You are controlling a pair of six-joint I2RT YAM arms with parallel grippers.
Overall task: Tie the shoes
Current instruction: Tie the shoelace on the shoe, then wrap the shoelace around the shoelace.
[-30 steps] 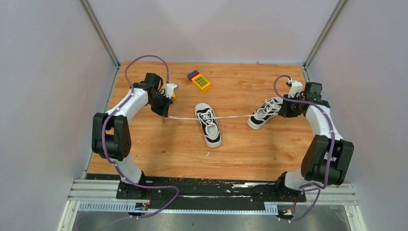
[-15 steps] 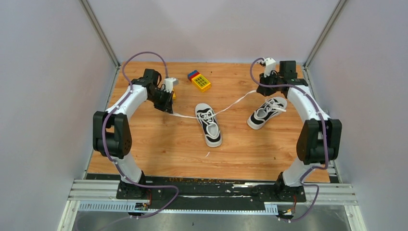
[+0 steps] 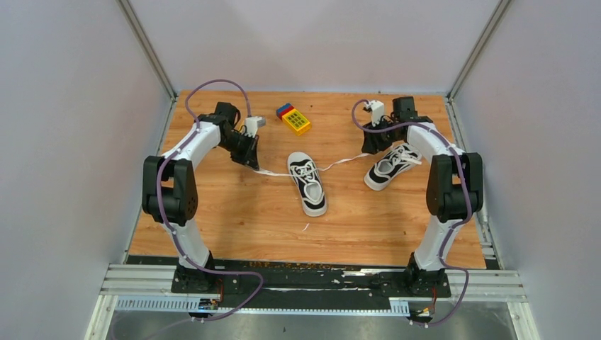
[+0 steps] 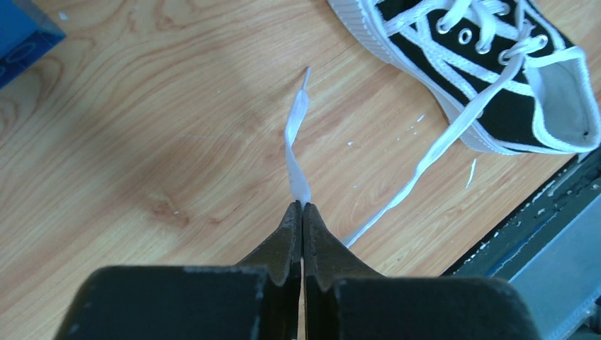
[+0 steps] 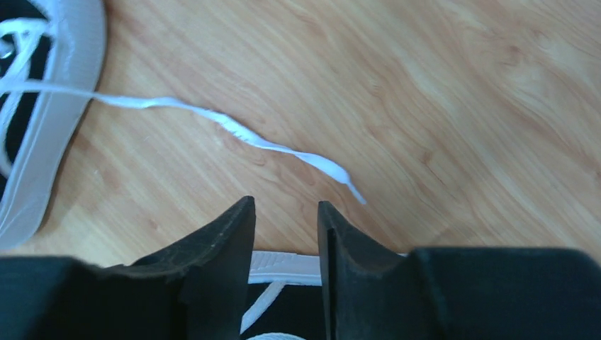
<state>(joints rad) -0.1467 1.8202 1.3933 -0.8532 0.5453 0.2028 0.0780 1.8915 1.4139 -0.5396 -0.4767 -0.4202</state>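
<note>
Two black shoes with white soles lie on the wooden table: one in the middle (image 3: 307, 183), one to the right (image 3: 392, 164). My left gripper (image 3: 249, 157) (image 4: 302, 205) is shut on a white lace (image 4: 298, 142) of the middle shoe (image 4: 489, 71); the free end sticks out past the fingertips. The other lace (image 3: 340, 163) (image 5: 234, 131) lies slack on the wood. My right gripper (image 3: 368, 146) (image 5: 285, 209) hovers open just beyond that lace's tip, with nothing between its fingers. The right shoe's white side sole (image 5: 283, 268) shows under the jaws.
Colourful toy blocks (image 3: 293, 118) sit at the back of the table, and a blue one (image 4: 18, 35) shows at the left wrist view's corner. A small white scrap (image 3: 305, 227) lies near the front. Grey walls close in both sides.
The right gripper has opened and let go of the lace, which went from taut to slack on the table. The right arm swung toward the back and left.
</note>
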